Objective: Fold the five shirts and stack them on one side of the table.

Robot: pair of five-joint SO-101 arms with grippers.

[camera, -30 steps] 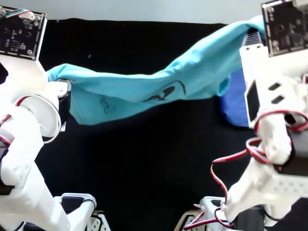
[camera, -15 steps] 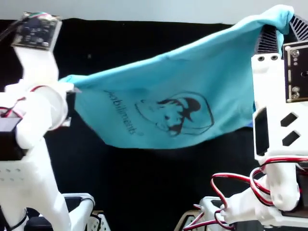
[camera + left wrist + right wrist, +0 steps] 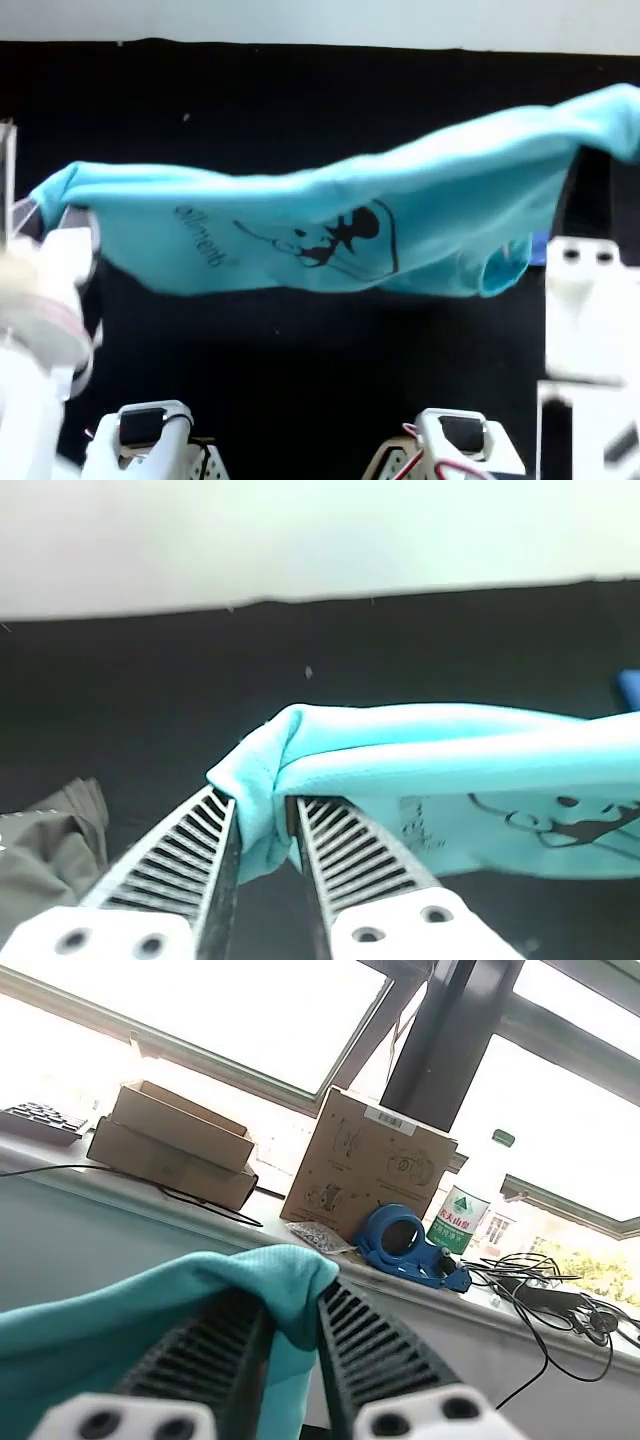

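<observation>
In the high view, the turquoise shirt (image 3: 330, 225) is hanging stretched in the air between the two arms, well clear of the black counter (image 3: 300, 100). It is probably being held this way so it spreads out before going down flat for folding. Its printed front is facing the camera and a sleeve is drooping near the right end. A scrap of blue cloth (image 3: 538, 247) is peeking out below that end, and a pale wall (image 3: 300, 20) is running behind the counter.

In the left wrist view, the left jaws are clamping a bunched corner of the shirt, with the fabric trailing away taut. A grey garment (image 3: 50, 850) is lying crumpled on the counter beside them.

In the right wrist view, the right jaws are pinching the shirt's other end and pointing up toward a bright window. The sill there is carrying cardboard boxes (image 3: 170, 1145), a blue tape dispenser (image 3: 405, 1245), a green-labelled bottle (image 3: 460, 1220) and loose cables (image 3: 545, 1295).
</observation>
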